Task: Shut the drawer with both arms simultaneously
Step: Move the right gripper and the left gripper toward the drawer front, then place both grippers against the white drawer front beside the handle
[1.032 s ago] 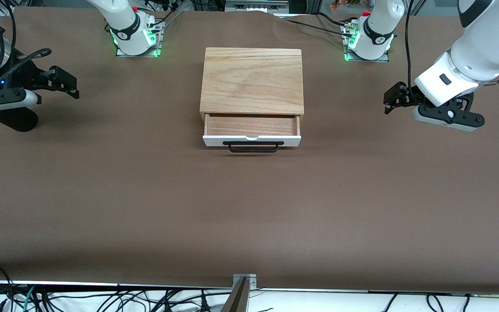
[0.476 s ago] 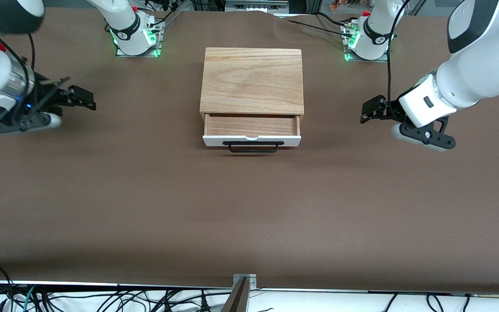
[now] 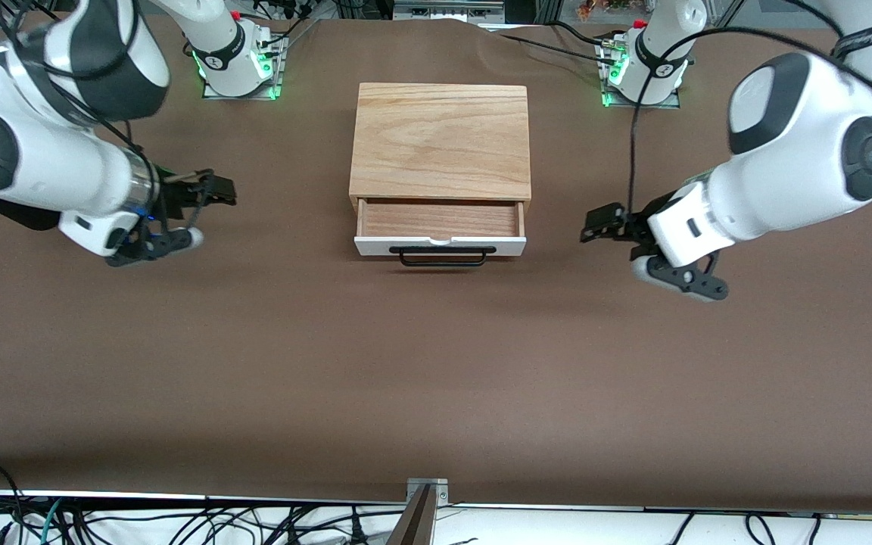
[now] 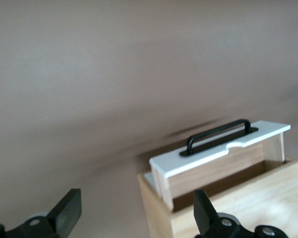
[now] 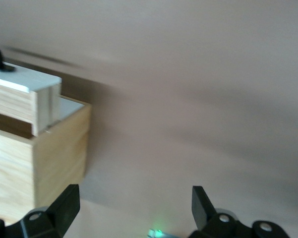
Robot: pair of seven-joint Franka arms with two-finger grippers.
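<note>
While the drawer (image 3: 440, 227) stands partly pulled out of its light-wood box (image 3: 440, 141) at mid-table, its white front panel and long black bar handle (image 3: 442, 256) face the front camera, the handle's long axis running from one arm's end of the table to the other. The drawer's light-wood interior lies open to the front view. The box sits on the brown table cover (image 3: 436, 363) between the two arm bases.

The left gripper (image 3: 601, 225) hangs high over the cover toward the left arm's end of the table, beside the drawer and well apart from it, its tips aimed mostly down. The right gripper (image 3: 216, 191) hangs over the cover toward the right arm's end, likewise pointed mostly down and clear of the box.

The left wrist view shows, as the front view also does, the drawer's side wall and the notch in the panel's top edge, off to the right, beyond that gripper's black fingers (image 4: 67, 210), which are spread wide and hold nothing. The right wrist view shows the box's other corner and drawer end; its fingers (image 5: 64, 206) are also wide apart and empty.
</note>
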